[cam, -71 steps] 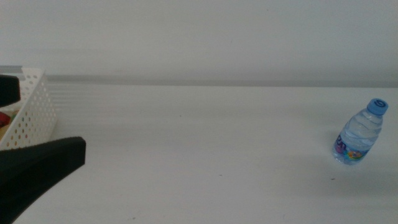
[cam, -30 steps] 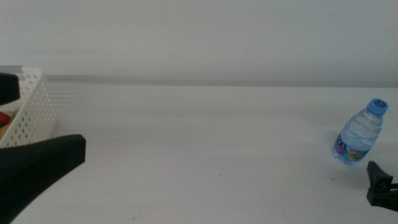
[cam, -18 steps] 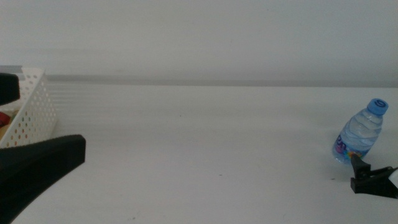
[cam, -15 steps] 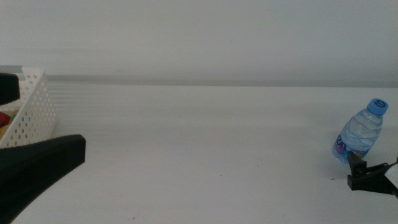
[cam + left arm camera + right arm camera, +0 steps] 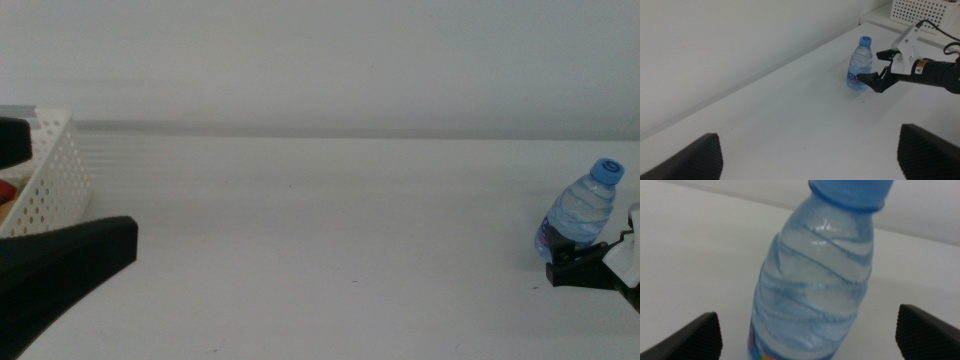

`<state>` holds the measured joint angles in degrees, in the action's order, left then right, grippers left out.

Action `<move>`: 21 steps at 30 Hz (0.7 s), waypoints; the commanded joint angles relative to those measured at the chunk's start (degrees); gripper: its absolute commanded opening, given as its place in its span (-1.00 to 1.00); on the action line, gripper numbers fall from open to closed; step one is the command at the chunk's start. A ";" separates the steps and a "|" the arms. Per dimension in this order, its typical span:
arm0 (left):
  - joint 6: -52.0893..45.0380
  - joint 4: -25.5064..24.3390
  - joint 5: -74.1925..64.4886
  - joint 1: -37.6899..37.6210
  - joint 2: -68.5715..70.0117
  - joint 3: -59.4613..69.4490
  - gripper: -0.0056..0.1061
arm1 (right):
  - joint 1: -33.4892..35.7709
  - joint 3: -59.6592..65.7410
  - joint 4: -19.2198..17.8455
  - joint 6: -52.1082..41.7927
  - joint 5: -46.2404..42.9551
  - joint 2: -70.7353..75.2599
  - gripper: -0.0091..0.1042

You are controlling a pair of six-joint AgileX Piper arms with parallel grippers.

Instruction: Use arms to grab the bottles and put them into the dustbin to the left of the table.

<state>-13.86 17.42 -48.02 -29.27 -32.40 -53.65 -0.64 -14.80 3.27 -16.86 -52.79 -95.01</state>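
Water bottle [image 5: 580,217] upright near the surface's [image 5: 330,230] right edge, blue cap on. Right end effector [image 5: 879,70] level with its lower half, jaws spread wide to either side, not gripping. Left end effector [image 5: 810,155] wide open too, parked by the dustbin [image 5: 45,180] at the left edge.

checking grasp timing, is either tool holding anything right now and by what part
Nothing is held. The right tool is open around the water bottle's lower body, not closed on it. The left tool waits open, empty, near the dustbin.
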 commanded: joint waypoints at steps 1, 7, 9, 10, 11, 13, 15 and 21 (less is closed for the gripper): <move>0.23 0.46 1.05 -0.53 0.24 0.21 0.78 | -0.51 -1.11 -0.51 -0.46 -0.95 -0.67 0.80; 0.23 0.46 1.05 -0.53 0.24 0.21 0.78 | -0.51 -3.10 -1.80 2.04 -0.75 -2.53 0.80; 0.23 0.46 1.05 -0.53 0.24 0.21 0.78 | -0.51 -3.80 -1.80 2.04 -0.76 -3.26 0.80; 0.23 0.46 1.05 -0.53 0.24 0.21 0.78 | -0.51 -4.13 -1.80 2.04 -0.76 -3.77 0.80; 0.23 0.46 1.05 -0.53 0.24 0.21 0.78 | -0.51 -4.65 -1.80 2.04 -0.76 -4.19 0.80; 0.23 0.46 1.05 -0.53 0.24 0.21 0.78 | -0.51 -5.44 -1.80 2.04 -0.87 -5.25 0.80; 0.23 0.46 1.05 -0.53 0.24 0.21 0.78 | -0.51 -6.22 -2.30 2.04 -1.04 -6.47 0.80; 0.23 0.46 1.05 -0.53 0.24 0.21 0.78 | -0.51 -9.25 -7.83 5.08 -3.59 -11.63 0.80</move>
<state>-13.86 17.42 -48.02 -29.27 -32.40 -53.65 -0.64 -23.10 -2.18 -12.80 -54.76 -105.24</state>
